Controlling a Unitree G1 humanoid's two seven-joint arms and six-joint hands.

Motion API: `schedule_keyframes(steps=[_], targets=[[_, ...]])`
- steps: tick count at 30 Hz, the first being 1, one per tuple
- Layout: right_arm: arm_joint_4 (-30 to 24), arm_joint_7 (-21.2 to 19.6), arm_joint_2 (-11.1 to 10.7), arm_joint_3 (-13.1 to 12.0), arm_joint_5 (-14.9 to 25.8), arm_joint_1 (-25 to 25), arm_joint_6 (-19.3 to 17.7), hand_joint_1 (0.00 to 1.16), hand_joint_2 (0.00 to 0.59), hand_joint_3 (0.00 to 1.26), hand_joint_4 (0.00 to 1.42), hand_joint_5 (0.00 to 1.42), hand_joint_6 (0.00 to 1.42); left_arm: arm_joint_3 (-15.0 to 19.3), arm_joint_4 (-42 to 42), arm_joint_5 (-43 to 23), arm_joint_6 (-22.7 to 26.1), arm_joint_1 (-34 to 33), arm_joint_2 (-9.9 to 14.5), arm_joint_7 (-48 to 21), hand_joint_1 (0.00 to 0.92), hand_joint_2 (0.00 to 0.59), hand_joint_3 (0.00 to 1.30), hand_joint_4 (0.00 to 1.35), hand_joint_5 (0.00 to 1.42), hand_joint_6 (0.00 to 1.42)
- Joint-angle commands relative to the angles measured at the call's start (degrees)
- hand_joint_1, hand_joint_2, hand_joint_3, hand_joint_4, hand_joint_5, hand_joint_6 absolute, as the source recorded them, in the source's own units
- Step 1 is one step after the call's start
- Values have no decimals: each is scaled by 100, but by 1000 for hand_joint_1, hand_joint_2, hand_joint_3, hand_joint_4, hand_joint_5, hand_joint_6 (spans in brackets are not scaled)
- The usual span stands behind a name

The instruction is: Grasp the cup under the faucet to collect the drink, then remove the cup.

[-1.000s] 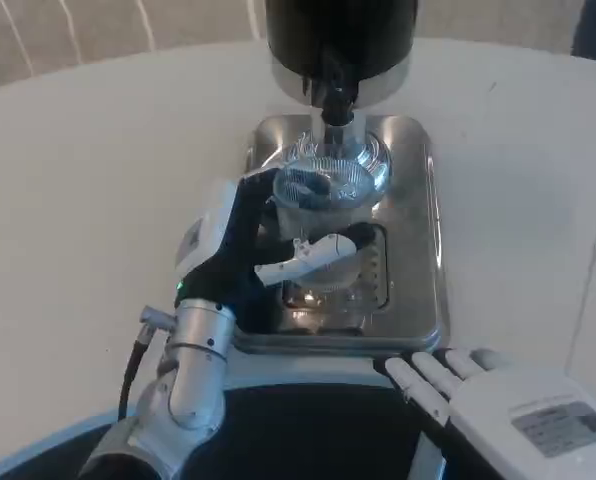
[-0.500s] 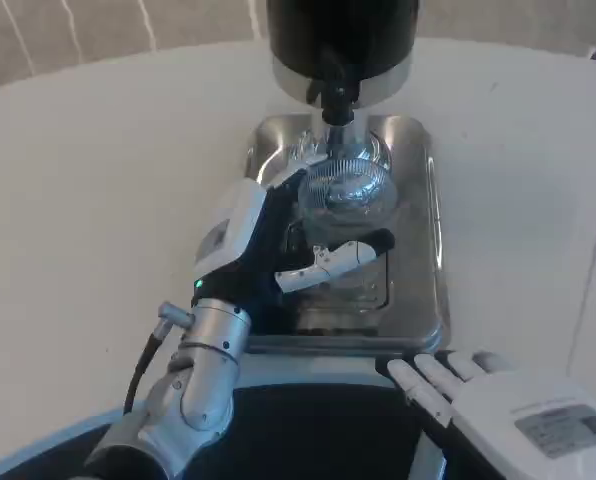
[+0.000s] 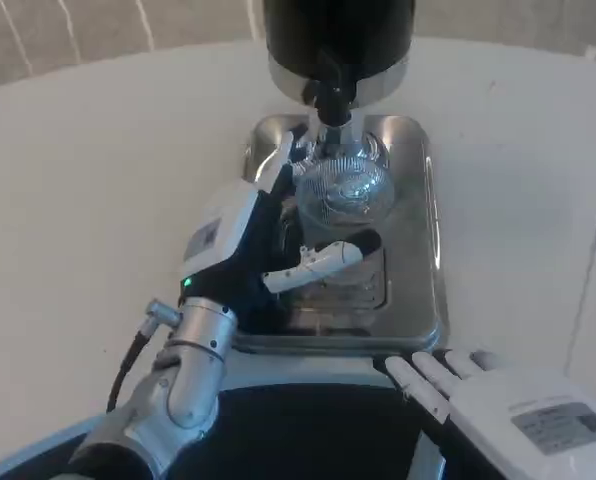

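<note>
Your left hand (image 3: 253,245) is open beside the clear ribbed plastic cup (image 3: 340,195), which is at the tray's twelve o'clock end, directly beneath the black faucet (image 3: 331,98) of the dark cylindrical drink dispenser (image 3: 338,35), whose top is cut off. Glare on the shiny steel drip tray (image 3: 418,250) makes the cup's contents unreadable. At five o'clock, your right hand (image 3: 498,400) hovers, fingers spread, partly cropped, above the white table's near edge.

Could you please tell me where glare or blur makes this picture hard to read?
Head view: bright reflections on the shiny steel drip tray and the clear plastic cup blur the cup's rim; the open left hand beside it stays fairly sharp; the right hand is slightly soft.
</note>
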Motion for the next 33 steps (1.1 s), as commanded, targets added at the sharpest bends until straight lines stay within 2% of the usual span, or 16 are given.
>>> schedule_keyframes(steps=[1,12,20,24,27,31,33], targets=[[-58,-85,103,44,-32,25,75,175,483,0,0,0,0,113,-60,-122,-134,92,197,-33,183,12,0,0,208,169],[-58,-150,-26,156,-92,-200,378,182,483,0,0,0,0,225,-184,-292,-548,334,791,-337,171,13,1,0,208,171],[-58,-304,112,-64,97,-659,877,185,483,0,0,0,0,272,-703,-226,-1294,941,1535,-627,145,32,43,62,226,210],[-58,-301,232,-174,251,-1019,1298,186,483,0,0,0,0,275,-1093,-100,-1693,1388,2066,-772,135,45,74,92,235,215],[-58,-341,279,-161,354,-1217,1593,186,483,0,0,0,0,256,-1369,24,-1978,1693,2479,-898,127,58,92,105,235,217],[-58,-454,375,-90,472,-1323,1953,183,485,0,0,0,1,234,-1618,235,-2216,1955,2833,-966,129,70,107,119,224,219],[-56,-489,425,-43,575,-1374,2271,180,501,0,0,0,1,224,-1769,398,-2315,2083,2991,-928,129,71,108,120,219,219]])
